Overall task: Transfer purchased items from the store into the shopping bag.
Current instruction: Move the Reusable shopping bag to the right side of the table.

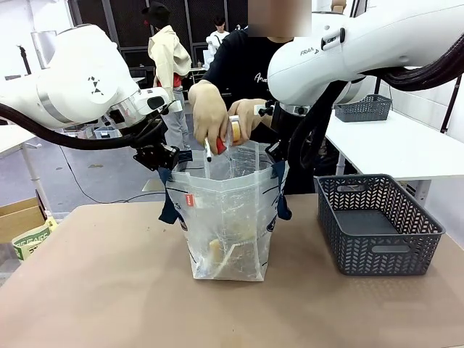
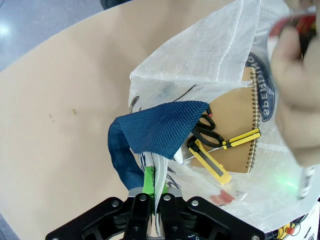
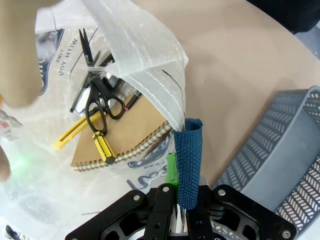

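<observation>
The smooth tan bench (image 1: 109, 290) spreads across the foreground, below and nearer than both pairs of jaws. Between the two pairs stands the shopping bag (image 1: 228, 217), upright on the bench with its mouth stretched wide. The left jaws are clamped on the bag's rim just beside a navy handle (image 2: 150, 130), with thin plastic pinched between the green pads (image 2: 148, 179). The right jaws are clamped on the other navy handle (image 3: 189, 165) together with the rim.

Beneath both pairs, on the bag's floor, lie purchased items:
- a brown spiral notebook (image 3: 127, 132)
- black scissors (image 3: 100, 107) resting on the notebook
- a yellow-and-black cutter (image 2: 210, 161) touching the scissors

Outward of the right jaws a dark grey lattice basket (image 1: 377, 225) sits on the bench, near the bag but apart from it.

Just beyond the jaws, one hand (image 1: 209, 112) and the other hand (image 1: 250, 119) of the person hang over the bag's mouth, gripping small red and white things.

Farther back are a white table (image 1: 391, 145) carrying a second grey basket (image 1: 362, 109), a grey floor (image 1: 109, 181), a cardboard box (image 1: 18, 214) outward of the left jaws, and dark grid panels (image 1: 127, 25).
</observation>
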Robot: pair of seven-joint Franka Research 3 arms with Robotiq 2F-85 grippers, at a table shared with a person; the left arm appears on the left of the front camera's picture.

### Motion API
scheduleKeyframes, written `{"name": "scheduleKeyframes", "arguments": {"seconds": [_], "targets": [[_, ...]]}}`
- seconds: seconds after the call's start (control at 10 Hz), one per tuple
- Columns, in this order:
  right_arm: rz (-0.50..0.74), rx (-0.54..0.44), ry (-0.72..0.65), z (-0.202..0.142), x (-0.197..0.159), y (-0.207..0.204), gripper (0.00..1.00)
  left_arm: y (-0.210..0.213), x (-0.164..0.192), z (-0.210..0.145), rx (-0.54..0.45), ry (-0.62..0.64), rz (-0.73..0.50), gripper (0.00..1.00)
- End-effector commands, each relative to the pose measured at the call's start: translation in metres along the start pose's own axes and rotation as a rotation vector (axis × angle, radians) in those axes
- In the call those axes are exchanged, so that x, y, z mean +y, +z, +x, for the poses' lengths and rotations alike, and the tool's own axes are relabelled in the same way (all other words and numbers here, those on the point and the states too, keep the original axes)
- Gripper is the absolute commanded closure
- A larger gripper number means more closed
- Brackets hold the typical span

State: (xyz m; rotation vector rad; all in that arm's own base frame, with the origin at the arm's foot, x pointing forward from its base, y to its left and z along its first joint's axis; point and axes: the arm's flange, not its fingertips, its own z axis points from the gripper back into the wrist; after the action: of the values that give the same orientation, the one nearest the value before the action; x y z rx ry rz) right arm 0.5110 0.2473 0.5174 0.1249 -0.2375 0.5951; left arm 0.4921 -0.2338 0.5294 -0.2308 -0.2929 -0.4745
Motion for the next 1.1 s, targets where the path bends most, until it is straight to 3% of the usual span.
{"name": "scheduleKeyframes", "arguments": {"seconds": [0.0, 1.0], "targets": [[-0.001, -0.002, 0.000, 0.0001, -0.0005, 0.0000, 1.00, 0.0005, 0.0000, 0.0000, 0.000, -0.004, 0.004, 1.00], [-0.001, -0.002, 0.000, 0.0001, -0.0005, 0.0000, 1.00, 0.0005, 0.0000, 0.0000, 0.000, -0.004, 0.004, 1.00]]}}
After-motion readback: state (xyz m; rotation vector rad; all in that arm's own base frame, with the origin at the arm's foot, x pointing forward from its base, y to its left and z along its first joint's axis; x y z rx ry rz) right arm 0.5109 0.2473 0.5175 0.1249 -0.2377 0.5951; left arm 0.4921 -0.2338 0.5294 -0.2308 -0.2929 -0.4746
